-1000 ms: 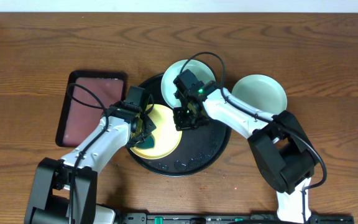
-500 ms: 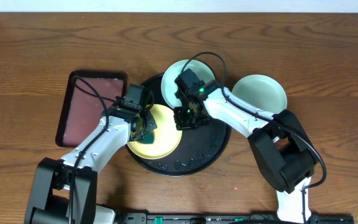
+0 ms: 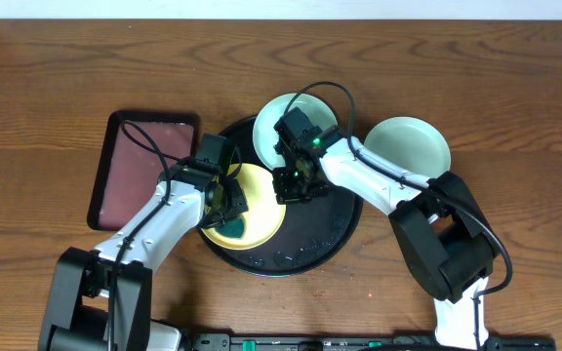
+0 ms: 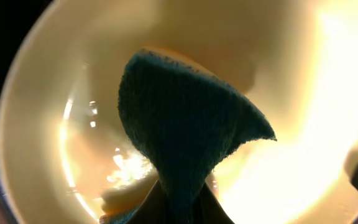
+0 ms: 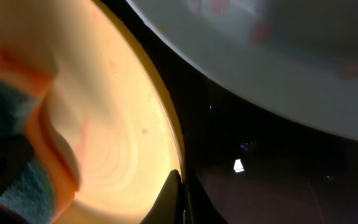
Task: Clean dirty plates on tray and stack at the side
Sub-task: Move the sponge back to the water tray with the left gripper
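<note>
The pale yellow plate [image 3: 260, 216] lies on the left half of the round black tray [image 3: 325, 229]. My left gripper [image 3: 228, 203] is shut on a teal sponge [image 4: 185, 137] and presses it onto the yellow plate [image 4: 48, 124]. My right gripper [image 3: 289, 190] is shut on the yellow plate's right rim [image 5: 180, 186]. A mint plate [image 3: 273, 122] with red smears [image 5: 263, 30] sits at the tray's back edge, partly under the right arm. A second mint plate [image 3: 410, 144] sits on the table to the right of the tray.
A small rectangular black-rimmed tray [image 3: 144, 166] with a reddish inside lies to the left of the round tray. The wooden table [image 3: 476, 78] runs all around. The right wrist view shows the sponge [image 5: 8, 118] at the far left.
My left gripper with the sponge has shifted a little across the yellow plate, to the right. The right gripper has held still on the rim.
</note>
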`<state>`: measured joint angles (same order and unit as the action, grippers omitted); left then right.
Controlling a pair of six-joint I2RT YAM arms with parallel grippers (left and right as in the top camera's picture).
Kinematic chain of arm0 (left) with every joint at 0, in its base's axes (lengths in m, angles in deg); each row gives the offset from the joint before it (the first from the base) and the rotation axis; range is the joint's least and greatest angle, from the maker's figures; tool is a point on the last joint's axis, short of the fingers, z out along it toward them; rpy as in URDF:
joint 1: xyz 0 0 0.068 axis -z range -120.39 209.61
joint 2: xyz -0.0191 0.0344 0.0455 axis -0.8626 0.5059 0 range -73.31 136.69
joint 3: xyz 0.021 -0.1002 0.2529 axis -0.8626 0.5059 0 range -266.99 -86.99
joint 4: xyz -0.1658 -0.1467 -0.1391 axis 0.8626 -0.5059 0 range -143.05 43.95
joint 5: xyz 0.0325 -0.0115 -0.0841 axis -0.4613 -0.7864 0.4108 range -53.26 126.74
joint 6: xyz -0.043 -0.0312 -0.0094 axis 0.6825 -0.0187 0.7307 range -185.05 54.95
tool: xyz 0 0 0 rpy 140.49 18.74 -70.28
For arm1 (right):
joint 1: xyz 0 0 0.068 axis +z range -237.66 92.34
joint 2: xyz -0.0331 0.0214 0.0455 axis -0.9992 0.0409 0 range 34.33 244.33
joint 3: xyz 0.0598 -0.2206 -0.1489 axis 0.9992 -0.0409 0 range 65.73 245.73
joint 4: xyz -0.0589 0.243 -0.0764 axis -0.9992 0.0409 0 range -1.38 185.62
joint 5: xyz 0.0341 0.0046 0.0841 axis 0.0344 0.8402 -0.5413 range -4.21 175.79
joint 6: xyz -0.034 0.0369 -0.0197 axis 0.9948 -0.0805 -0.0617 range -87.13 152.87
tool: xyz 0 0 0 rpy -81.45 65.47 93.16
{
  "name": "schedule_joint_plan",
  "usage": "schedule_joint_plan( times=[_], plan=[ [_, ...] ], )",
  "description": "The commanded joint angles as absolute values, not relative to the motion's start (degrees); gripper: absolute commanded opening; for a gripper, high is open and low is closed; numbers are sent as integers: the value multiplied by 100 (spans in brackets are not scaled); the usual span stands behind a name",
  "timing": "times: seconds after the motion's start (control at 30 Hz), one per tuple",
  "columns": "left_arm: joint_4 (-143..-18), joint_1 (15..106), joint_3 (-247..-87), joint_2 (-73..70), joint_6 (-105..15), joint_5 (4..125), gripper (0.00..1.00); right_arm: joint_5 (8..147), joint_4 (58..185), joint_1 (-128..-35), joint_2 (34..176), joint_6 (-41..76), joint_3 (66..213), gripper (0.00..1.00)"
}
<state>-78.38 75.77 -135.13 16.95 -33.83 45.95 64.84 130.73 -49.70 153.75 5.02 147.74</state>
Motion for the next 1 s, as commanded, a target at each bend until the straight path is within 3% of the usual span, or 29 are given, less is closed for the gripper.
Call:
schedule_joint_plan(
  times=[0.0,0.33,0.4,0.43,0.57,0.67,0.8,0.97],
  plan=[
    [-7716,7498,-13644,1723,-3488,4958,8,6473,13069,-4959,15554,572,14838,1],
    [-7884,7120,-15047,1561,-4259,4958,8,6429,13084,-4975,15554,576,14840,1],
    [-7871,7035,-15180,1496,-4391,4951,8,6432,13084,-4981,15554,591,14838,6],
    [-7854,6956,-15228,1448,-4493,4886,8,6429,13084,-4985,15554,598,14840,15],
    [-7950,6744,-15231,1395,-4511,4398,8,6425,13071,-4985,15554,618,14840,20],
    [-8168,6480,-15220,1395,-4511,3891,9,6427,13058,-4985,15552,615,14840,18],
    [-8306,6255,-15187,1397,-4511,3535,9,6445,13045,-4985,15554,585,14840,1],
    [-8310,6102,-15161,1448,-4511,3493,12,6451,13040,-4985,15552,572,14840,1]
  ],
)
